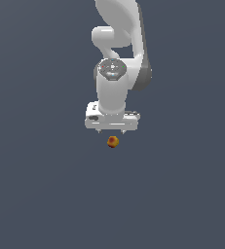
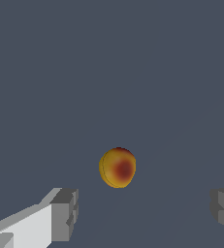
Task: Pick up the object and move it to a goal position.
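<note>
Exterior view: one white Franka arm (image 1: pixel 120 58) against a plain slate-grey ground (image 1: pixel 36 194), reaching down the middle of the picture, wrist pointed straight at the surface. Below it, one gripper (image 1: pixel 112 131), white-bodied, only the two short fingertips peeking out under the wide palm block. Just beneath those tips, one small round ball (image 1: pixel 113 142), orange-red with yellow patches, far smaller than the gripper and centred under it. No containers anywhere in either picture.

Wrist view: same grey ground (image 2: pixel 108 58) filling the picture. Gripper (image 2: pixel 145 213) spread wide, two grey fingers (image 2: pixel 65 213) standing well apart at opposite sides, holding nothing. Ball (image 2: pixel 118 167) lying between and beyond them, apart from both pads, deep red at the centre and yellow toward the rim. Whether resting on the ground or hanging above it, impossible to tell.

Count: one arm, one gripper, two fingers, one ball.
</note>
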`<action>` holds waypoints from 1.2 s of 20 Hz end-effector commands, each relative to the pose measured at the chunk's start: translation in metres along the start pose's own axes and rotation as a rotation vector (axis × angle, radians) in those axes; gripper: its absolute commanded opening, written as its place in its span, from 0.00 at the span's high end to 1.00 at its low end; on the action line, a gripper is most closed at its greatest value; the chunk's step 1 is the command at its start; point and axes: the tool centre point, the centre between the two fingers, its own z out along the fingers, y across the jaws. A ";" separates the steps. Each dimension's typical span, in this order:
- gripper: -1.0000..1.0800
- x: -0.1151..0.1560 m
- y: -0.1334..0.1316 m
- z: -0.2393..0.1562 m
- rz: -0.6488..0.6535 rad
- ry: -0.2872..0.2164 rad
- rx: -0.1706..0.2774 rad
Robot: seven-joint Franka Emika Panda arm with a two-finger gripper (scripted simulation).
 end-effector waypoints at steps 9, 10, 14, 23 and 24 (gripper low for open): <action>0.04 -0.006 -0.004 0.025 0.081 0.012 0.009; 0.04 -0.007 -0.005 0.029 0.097 0.014 0.010; 0.04 -0.014 -0.007 0.050 0.172 0.025 0.017; 0.04 -0.025 -0.009 0.079 0.281 0.041 0.024; 0.04 -0.026 -0.009 0.080 0.286 0.042 0.024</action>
